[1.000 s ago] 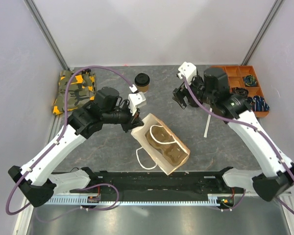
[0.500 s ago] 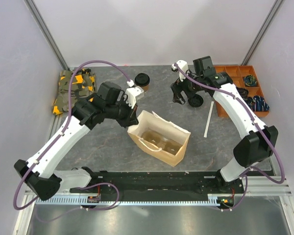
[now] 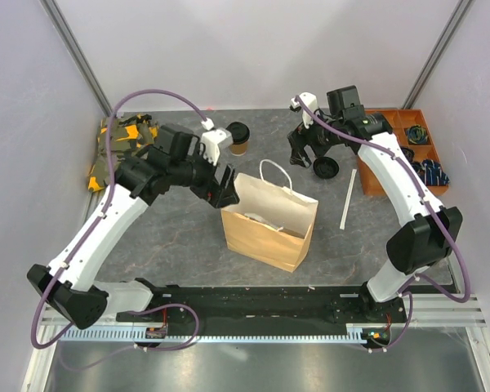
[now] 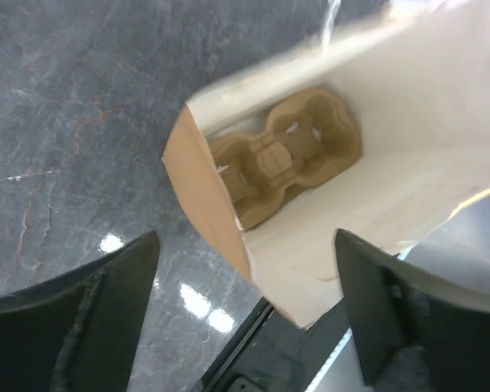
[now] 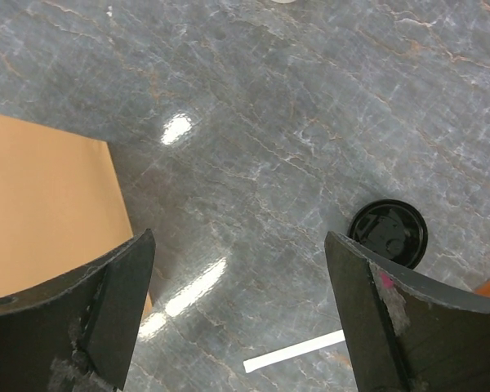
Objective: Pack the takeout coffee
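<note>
The paper bag (image 3: 265, 233) has just come upright. A second ago it lay tipped over near the middle of the table (image 3: 175, 237) with its mouth facing the overhead camera; now it stands on its base with one white handle (image 3: 275, 173) sticking up. My left gripper (image 4: 245, 243) has followed the bag's upper left corner through that swing. The left wrist camera shows its fingers spread wide, with the bag's folded rim between them but not pinched, so I read it as released. Looking down through the mouth, I see the pulp cup carrier (image 4: 284, 155) flat on the bottom.

The right arm has stayed towards the far edge over the same second. The right gripper (image 5: 238, 239) hangs released over bare table, with nothing between its fingers. A loose black lid (image 5: 387, 233) lies just to its right, and a white strip (image 5: 294, 349) lies nearer the right edge.

The coffee cup (image 3: 239, 140) has not moved. It stands lidded near the far edge, a little left of centre, just behind my left wrist and outside the bag.

I judge the bag is now ready to load, but the packing itself is not yet begun. The next move should be a grasp on the cup, and the bag may tip if I brush it.
</note>
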`<state>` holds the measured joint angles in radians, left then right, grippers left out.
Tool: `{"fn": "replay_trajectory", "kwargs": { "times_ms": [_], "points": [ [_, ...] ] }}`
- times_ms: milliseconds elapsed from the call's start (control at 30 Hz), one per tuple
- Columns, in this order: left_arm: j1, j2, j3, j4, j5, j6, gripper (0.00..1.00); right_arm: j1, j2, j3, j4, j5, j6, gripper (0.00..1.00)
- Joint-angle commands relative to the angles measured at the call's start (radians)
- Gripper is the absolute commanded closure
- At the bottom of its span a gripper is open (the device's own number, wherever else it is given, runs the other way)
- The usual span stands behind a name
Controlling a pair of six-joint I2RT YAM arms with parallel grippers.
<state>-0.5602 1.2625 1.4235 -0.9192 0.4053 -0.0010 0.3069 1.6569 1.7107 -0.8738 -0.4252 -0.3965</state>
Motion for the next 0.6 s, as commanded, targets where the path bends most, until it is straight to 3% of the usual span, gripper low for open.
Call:
{"fn": "replay_trajectory", "kwargs": {
  "times_ms": [0, 233, 400, 567],
  "points": [
    [0.066, 0.012, 0.165, 0.043, 0.062, -0.031, 0.00, -0.014, -0.028, 0.050, -0.022, -0.085, -0.001, 0.06],
    [0.206, 0.136, 0.366, 0.091, 0.083, -0.085, 0.00, -0.026, -0.118, 0.023, -0.030, -0.078, 0.039, 0.04],
    [0.218, 0.438, 0.552, 0.082, -0.109, 0.076, 0.00, -0.031, -0.174, -0.003, -0.065, -0.003, 0.084, 0.04],
    [0.229, 0.751, 0.892, 0.029, -0.215, 0.104, 0.00, -0.037, -0.212, -0.028, -0.080, 0.104, 0.123, 0.03]
  ]
}}
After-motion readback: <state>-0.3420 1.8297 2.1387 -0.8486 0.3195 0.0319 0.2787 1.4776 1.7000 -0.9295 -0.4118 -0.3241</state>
